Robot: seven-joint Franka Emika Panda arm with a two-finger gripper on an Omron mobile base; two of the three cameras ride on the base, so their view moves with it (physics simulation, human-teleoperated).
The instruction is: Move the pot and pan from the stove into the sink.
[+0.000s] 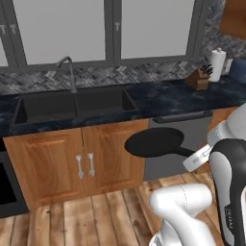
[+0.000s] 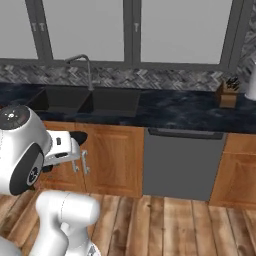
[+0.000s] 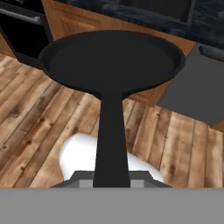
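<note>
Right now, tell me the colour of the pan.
Matte black pan, handle included; clearest in the hand view.

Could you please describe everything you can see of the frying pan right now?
The pan is a shallow, round, matte-black frying pan with a low rim and one long straight black handle. It looks empty. The tool is shut on the end of that handle and holds the pan roughly level in the air, above the wooden floor, in front of the wooden cabinet doors. It sits higher than the black sink, not over it. Nothing else touches it.
</note>
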